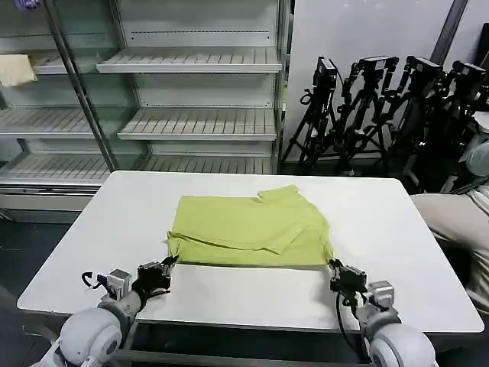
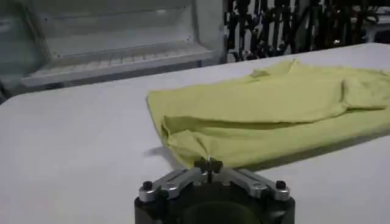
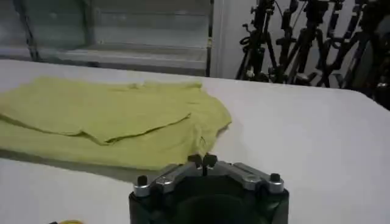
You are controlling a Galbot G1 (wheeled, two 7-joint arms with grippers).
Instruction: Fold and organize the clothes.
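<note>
White laminate covers the bench [image 1: 397,252], a broad slab that gives plenty of bare room on every side of the work, which is presumably why the shirt [image 1: 248,229] has been laid in its middle rather than near an edge. Behind it stand wire shelves [image 1: 191,122], with a pale cloth [image 1: 15,70] draped on an upper one to the left, and a cluster of black tripods [image 1: 382,99] against the far wall on the right.

The lime-green shirt, its near edge held up off the bench, is already doubled into a rough rectangle, its collar toward the far side and a sleeve folded in across the top layer. Its near edge runs along the side closest to the robot, and that edge is where both arms are working.

The left gripper [image 1: 166,264] sits at the near left corner of the shirt, its fingers [image 2: 201,164] pressed together on a little puckered tuck of fabric. The right gripper [image 1: 335,266] mirrors it at the near right corner, its fingers [image 3: 195,160] likewise closed on the hem. Holding the two corners at once looks deliberate: with both ends of the near edge pinched, the robot could carry that edge over evenly for another fold, without the soft cloth sagging or skewing to one side.
</note>
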